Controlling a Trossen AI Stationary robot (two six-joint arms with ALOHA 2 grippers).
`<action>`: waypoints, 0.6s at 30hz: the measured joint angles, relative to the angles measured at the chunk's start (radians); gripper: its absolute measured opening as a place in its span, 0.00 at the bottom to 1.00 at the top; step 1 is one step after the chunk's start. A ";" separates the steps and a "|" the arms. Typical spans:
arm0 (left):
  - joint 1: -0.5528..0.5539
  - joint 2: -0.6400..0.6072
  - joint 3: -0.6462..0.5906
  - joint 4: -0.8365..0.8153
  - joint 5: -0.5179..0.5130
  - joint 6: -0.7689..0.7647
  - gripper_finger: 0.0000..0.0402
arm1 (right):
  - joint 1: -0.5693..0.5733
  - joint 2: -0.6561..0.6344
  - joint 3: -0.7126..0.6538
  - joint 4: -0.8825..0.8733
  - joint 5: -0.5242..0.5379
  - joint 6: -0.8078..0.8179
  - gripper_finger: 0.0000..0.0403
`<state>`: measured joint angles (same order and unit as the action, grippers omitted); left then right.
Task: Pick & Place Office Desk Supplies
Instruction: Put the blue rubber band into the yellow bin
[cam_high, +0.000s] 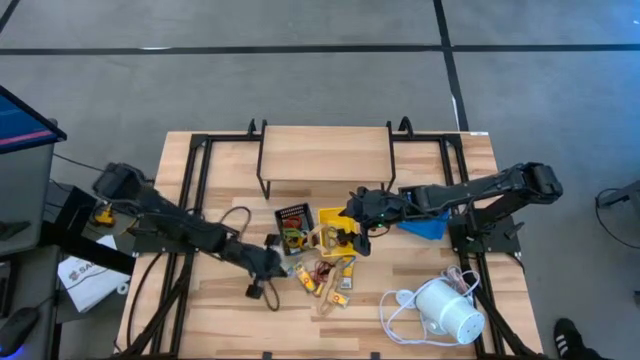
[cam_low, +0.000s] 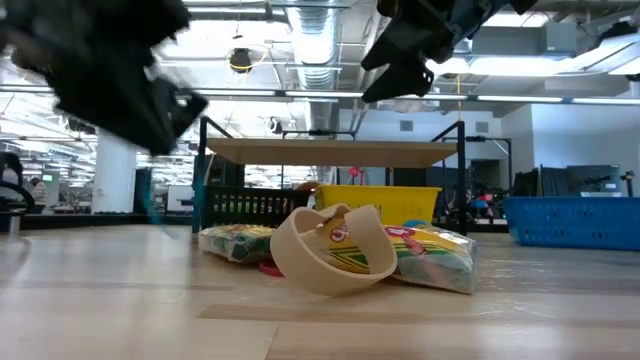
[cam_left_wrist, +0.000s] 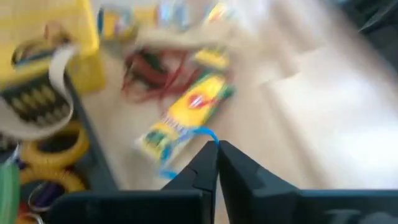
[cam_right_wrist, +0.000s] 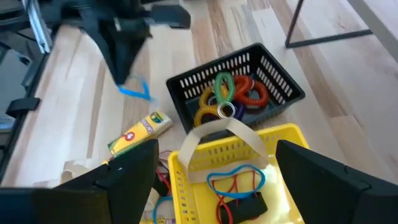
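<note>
My left gripper (cam_high: 270, 263) (cam_left_wrist: 216, 149) hangs over the table's near middle, left of the item pile, shut on a thin blue rubber band (cam_right_wrist: 138, 91). My right gripper (cam_high: 356, 226) (cam_right_wrist: 217, 180) is open, hovering above the yellow tray (cam_right_wrist: 283, 138) and touching nothing. That tray holds a blue band loop (cam_right_wrist: 236, 176), red loops and a dark piece. A tan strip (cam_right_wrist: 217, 132) arches over its wall. The black mesh tray (cam_right_wrist: 273, 71) holds coloured coil loops (cam_right_wrist: 227, 93). A crayon pack (cam_left_wrist: 186, 115) and more small items lie on the wood. My left gripper pinches the blue rubber band (cam_left_wrist: 208, 132) between its shut fingertips (cam_left_wrist: 227, 155), which point down from above. The band's loop dangles below the fingers, slack and clear of the table (cam_right_wrist: 138, 91).
The blue tray (cam_high: 425, 226) sits right of the yellow one. A white cylindrical device with its cord (cam_high: 447, 308) lies at the near right. A wooden shelf on a black frame (cam_high: 325, 152) stands at the far side. Bare wood (cam_high: 215, 300) lies at the near left.
</note>
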<state>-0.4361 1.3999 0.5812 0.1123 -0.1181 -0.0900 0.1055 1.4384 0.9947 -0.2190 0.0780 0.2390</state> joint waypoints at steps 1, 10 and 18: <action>-0.002 -0.036 -0.002 0.000 0.019 0.004 0.01 | 0.001 0.000 0.000 0.008 -0.003 -0.003 0.80; 0.059 -0.317 -0.001 0.175 -0.017 0.190 0.00 | 0.034 0.000 0.000 0.169 -0.048 -0.079 0.80; 0.212 -0.262 -0.001 0.380 0.105 0.271 0.00 | 0.045 0.000 0.000 0.300 -0.085 -0.100 0.80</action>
<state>-0.2246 1.1376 0.5804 0.4923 -0.0135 0.1810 0.1504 1.4380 0.9947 0.0811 -0.0074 0.1386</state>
